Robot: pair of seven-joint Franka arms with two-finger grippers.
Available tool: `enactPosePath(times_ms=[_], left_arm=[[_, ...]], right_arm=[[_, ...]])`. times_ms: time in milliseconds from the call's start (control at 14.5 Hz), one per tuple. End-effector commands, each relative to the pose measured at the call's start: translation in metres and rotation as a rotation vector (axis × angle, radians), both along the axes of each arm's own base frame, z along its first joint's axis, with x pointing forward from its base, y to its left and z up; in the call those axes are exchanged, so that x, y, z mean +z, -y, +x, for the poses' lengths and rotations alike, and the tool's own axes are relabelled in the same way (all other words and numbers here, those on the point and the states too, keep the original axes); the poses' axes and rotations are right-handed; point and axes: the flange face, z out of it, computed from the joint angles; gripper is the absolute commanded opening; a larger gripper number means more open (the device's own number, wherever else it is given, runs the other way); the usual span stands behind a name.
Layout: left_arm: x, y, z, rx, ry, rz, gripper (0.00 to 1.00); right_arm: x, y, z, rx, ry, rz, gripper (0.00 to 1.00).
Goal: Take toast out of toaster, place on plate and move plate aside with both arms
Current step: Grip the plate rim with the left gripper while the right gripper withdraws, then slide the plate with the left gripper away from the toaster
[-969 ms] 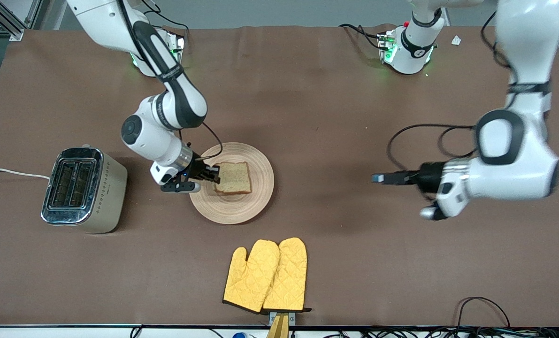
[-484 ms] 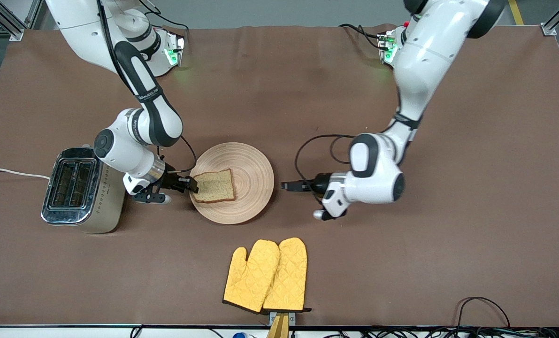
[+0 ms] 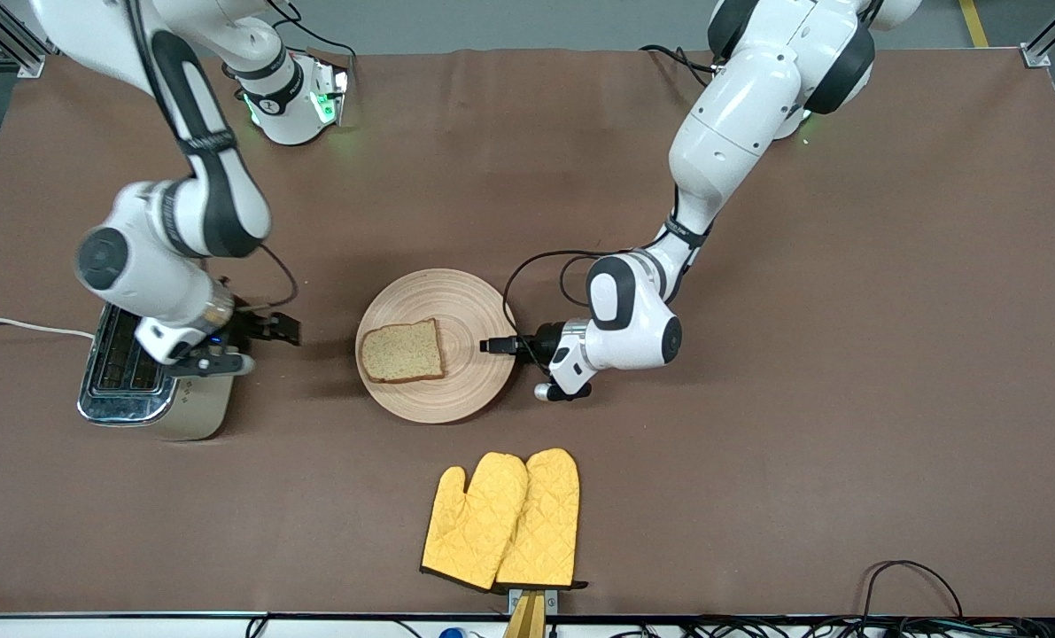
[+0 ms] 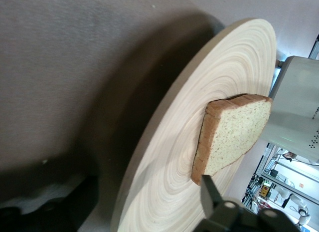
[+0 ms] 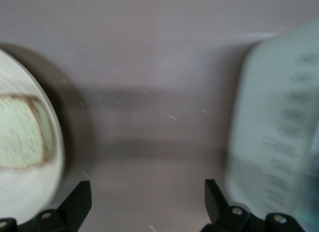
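Observation:
The toast [image 3: 401,351] lies flat on the round wooden plate [image 3: 467,306], on the half toward the right arm's end of the table. My left gripper [image 3: 492,346] is low at the plate's rim on the left arm's side, open, with the rim between its fingers. In the left wrist view [image 4: 149,182] the plate [image 4: 164,142] and the toast [image 4: 234,132] take up the middle of the picture. My right gripper [image 3: 284,330] is open and empty, over the table between the plate and the toaster. The right wrist view [image 5: 147,188] shows the toast [image 5: 22,137] on the plate [image 5: 30,192].
A steel two-slot toaster [image 3: 151,359] stands at the right arm's end, its blurred side in the right wrist view [image 5: 279,142]. A pair of yellow oven mitts [image 3: 505,518] lies nearer the front camera than the plate. Cables run along the front edge.
My right gripper let go of the toast on the plate and drew back toward the toaster. My left arm swung in from its end of the table to the plate's rim.

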Motion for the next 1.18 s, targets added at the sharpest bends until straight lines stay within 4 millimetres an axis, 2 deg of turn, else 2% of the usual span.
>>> enactPosePath(times_ms=[0, 69, 277, 346, 415, 484, 553, 692, 830, 899, 969, 1107], left_arm=[[0.006, -0.003, 0.009, 0.009, 0.03, -0.02, 0.0], [0.005, -0.004, 0.01, 0.001, 0.042, -0.021, 0.0], [-0.003, -0.007, 0.009, -0.057, 0.113, -0.029, 0.0], [-0.008, -0.009, 0.008, -0.076, 0.135, -0.031, 0.0], [-0.008, -0.009, 0.008, -0.102, 0.171, -0.037, 0.0], [-0.003, -0.012, 0.012, -0.113, 0.192, -0.039, 0.0], [0.014, -0.02, 0.025, -0.089, 0.205, -0.044, 0.0], [0.062, -0.039, 0.043, -0.072, 0.201, -0.076, 0.0], [0.088, -0.101, 0.076, -0.089, 0.189, -0.087, 0.0], [0.097, -0.132, 0.09, -0.106, 0.182, -0.094, 0.0], [0.106, -0.172, 0.105, -0.111, 0.172, -0.107, 0.0], [0.121, -0.265, 0.129, -0.111, 0.131, -0.153, 0.0]], right_arm=[[0.086, 0.031, -0.002, -0.001, -0.06, -0.057, 1.0], [0.114, 0.037, 0.002, 0.004, -0.05, -0.073, 1.0], [0.223, 0.073, 0.007, -0.042, -0.029, -0.133, 1.0], [0.248, 0.086, 0.008, -0.078, 0.007, -0.131, 1.0], [0.259, 0.097, 0.01, -0.097, 0.029, -0.135, 1.0], [0.251, 0.113, 0.014, -0.122, 0.018, -0.14, 1.0], [0.248, 0.129, 0.012, -0.15, 0.011, -0.127, 1.0], [0.256, 0.13, 0.011, -0.125, 0.019, -0.104, 1.0], [0.27, 0.136, 0.0, -0.107, 0.025, -0.064, 1.0], [0.278, 0.148, -0.006, -0.123, 0.043, -0.015, 1.0], [0.279, 0.158, -0.012, -0.121, 0.031, 0.001, 1.0], [0.28, 0.161, -0.018, -0.116, 0.006, 0.002, 1.0]])
